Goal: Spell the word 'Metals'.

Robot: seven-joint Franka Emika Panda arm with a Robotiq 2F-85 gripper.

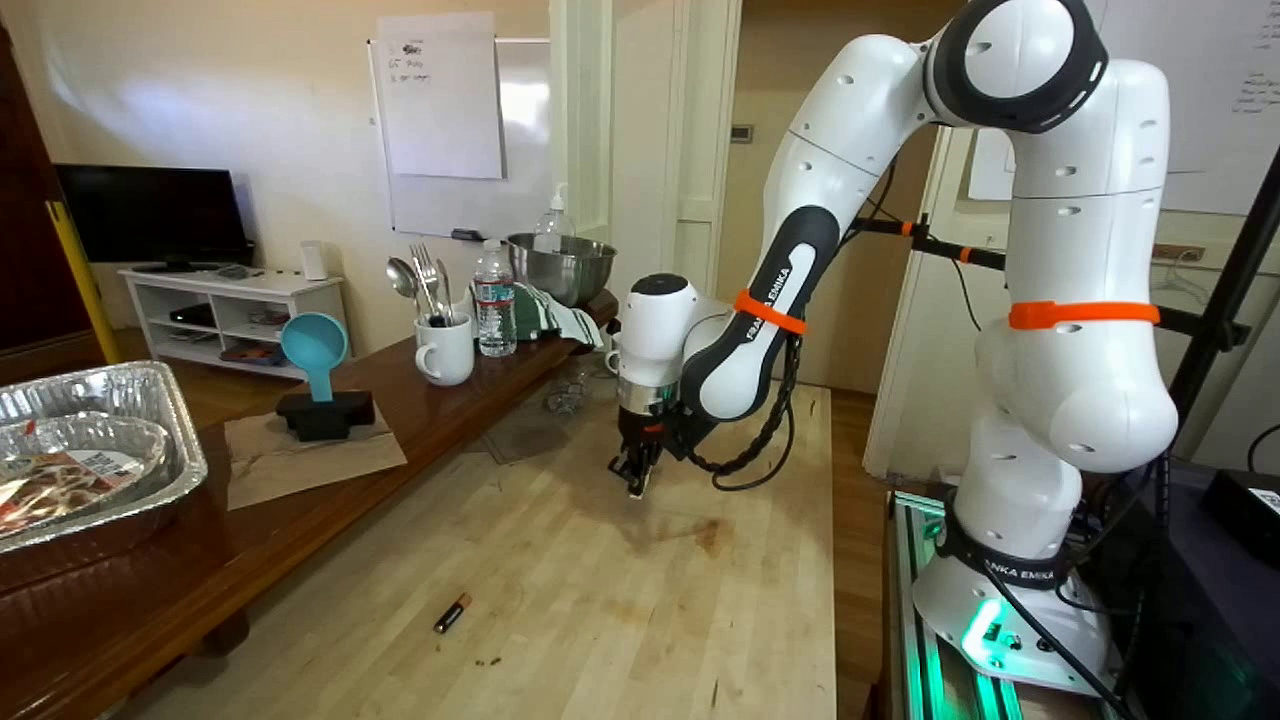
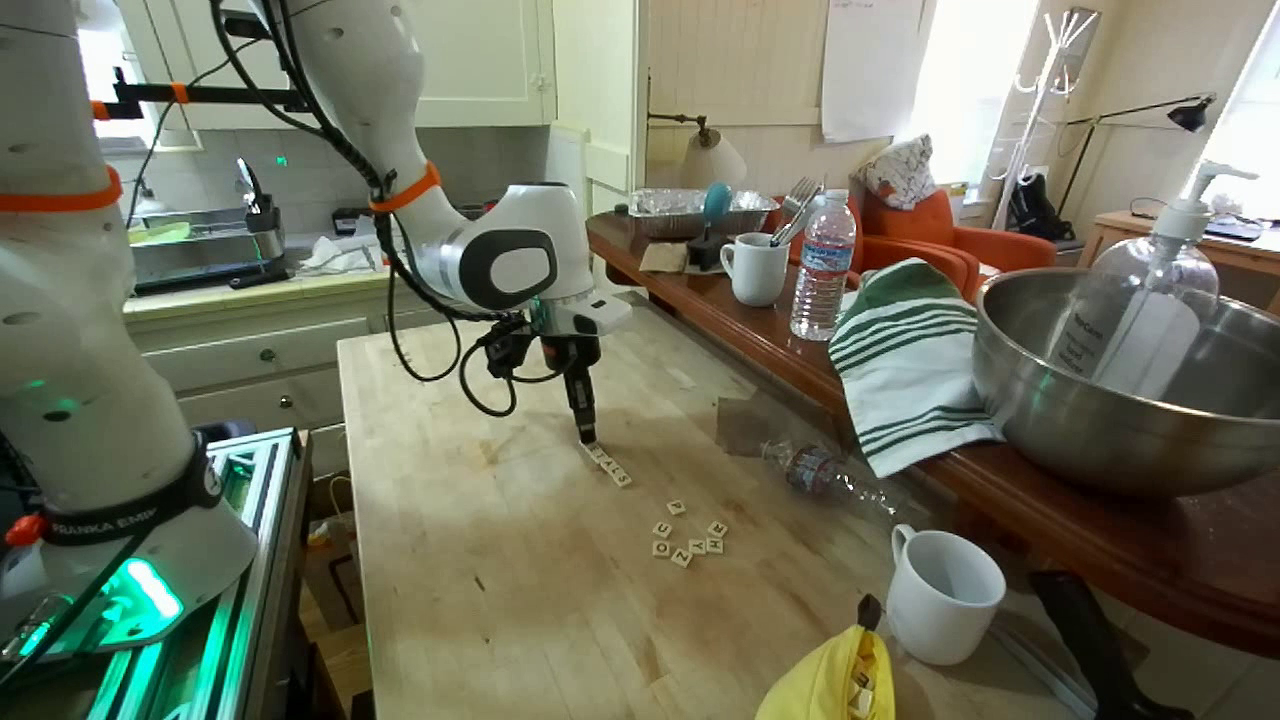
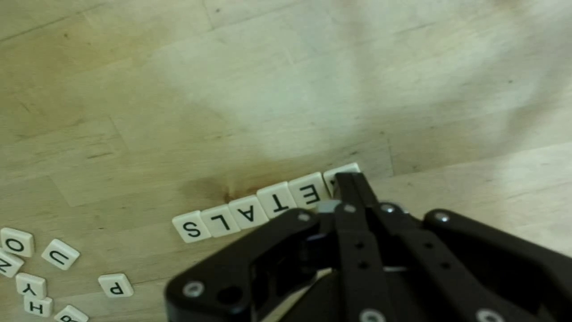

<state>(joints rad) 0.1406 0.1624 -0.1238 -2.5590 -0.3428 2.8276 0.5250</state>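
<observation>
A row of white letter tiles lies on the wooden table, edge to edge and slightly slanted. Upside down in the wrist view I read the S tile [image 3: 191,226], L tile [image 3: 220,220], A tile [image 3: 248,212], T tile [image 3: 277,199] and E tile [image 3: 309,189]. Beside the E is an end tile [image 3: 343,169], its letter almost wholly covered by my fingertips. My gripper [image 3: 351,175] is shut, its fingers together with nothing visible between them, over or on that end tile; whether they touch it I cannot tell. In an exterior view the gripper [image 2: 587,438] points down at the row's far end.
Loose tiles, among them an O tile [image 3: 17,242], U tile [image 3: 60,254] and P tile [image 3: 115,285], lie scattered apart from the row. A yellow pouch [image 2: 820,690], white mug [image 2: 945,600] and fallen plastic bottle [image 2: 815,470] are farther off. A battery [image 1: 452,613] lies on the table.
</observation>
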